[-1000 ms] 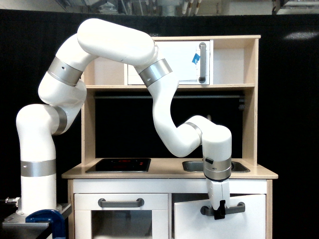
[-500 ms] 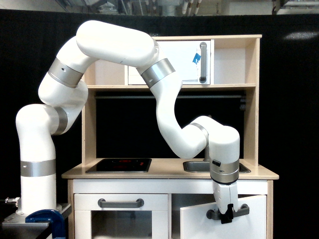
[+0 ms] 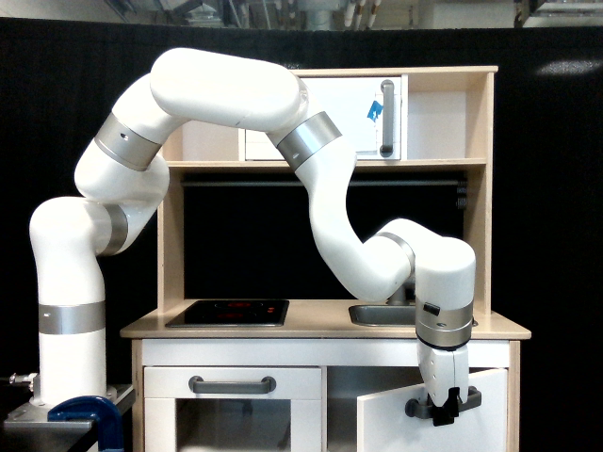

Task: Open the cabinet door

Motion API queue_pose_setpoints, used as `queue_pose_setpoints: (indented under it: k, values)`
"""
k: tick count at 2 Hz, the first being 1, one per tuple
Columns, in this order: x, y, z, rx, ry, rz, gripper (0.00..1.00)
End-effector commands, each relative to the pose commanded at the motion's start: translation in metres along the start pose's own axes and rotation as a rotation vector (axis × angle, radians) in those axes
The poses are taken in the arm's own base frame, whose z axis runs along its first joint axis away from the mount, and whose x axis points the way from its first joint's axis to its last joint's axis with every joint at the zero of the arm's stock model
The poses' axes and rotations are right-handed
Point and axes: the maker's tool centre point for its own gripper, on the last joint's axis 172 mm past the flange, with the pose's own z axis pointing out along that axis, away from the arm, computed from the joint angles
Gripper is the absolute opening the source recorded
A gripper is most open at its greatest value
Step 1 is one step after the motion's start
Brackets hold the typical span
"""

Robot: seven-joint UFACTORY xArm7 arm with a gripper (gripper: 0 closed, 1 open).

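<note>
the black end effector (image 3: pixel 446 411) is clamping the horizontal grey bar handle (image 3: pixel 443 404) of the plain white rectangular cabinet door (image 3: pixel 433 428), at five o'clock in the wooden toy kitchen (image 3: pixel 479 198). the door is standing partly open, a dark gap showing at its nine o'clock; more swing seems needed.

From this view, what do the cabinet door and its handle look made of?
Cabinet door: looks like white painted or laminated board, flat, matte and grainless. Handle: grey bar, dull satin sheen, plastic or coated metal, can't tell. The pincer covers its middle.
</note>
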Motion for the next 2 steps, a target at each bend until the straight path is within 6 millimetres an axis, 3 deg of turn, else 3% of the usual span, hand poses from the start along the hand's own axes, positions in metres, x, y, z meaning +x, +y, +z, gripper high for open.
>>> queue_pose_setpoints:
  k: [1, 2]
  values:
    - [0.0045, -0.0002, -0.0049, 0.0, 0.0, 0.0, 0.0]
    - [0.001, -0.0089, 0.0004, 0.0, 0.0, 0.0, 1.0]
